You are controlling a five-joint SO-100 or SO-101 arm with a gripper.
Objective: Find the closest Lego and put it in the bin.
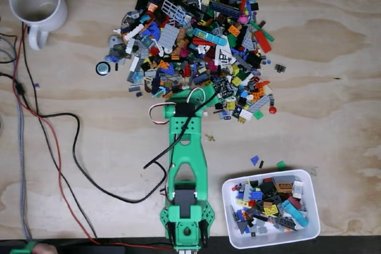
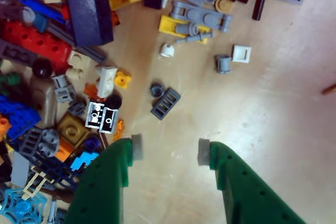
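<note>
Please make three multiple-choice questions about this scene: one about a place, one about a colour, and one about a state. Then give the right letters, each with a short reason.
1. In the fixed view, where does the small white rectangular plastic bin stand?
A. lower right, beside the arm's base
B. upper left corner
C. in the middle of the brick pile

2. What colour is the round ceramic mug with a handle in the fixed view?
A. red
B. white
C. black

3. In the wrist view, how is the green pincer?
A. shut on a red brick
B. shut on nothing
C. open, bare wood between its pads

Answers:
1 A: the bin sits at the lower right, next to the green printed arm.
2 B: the mug is white, at the upper left.
3 C: the pads stand apart over the wooden table, holding nothing.
</note>
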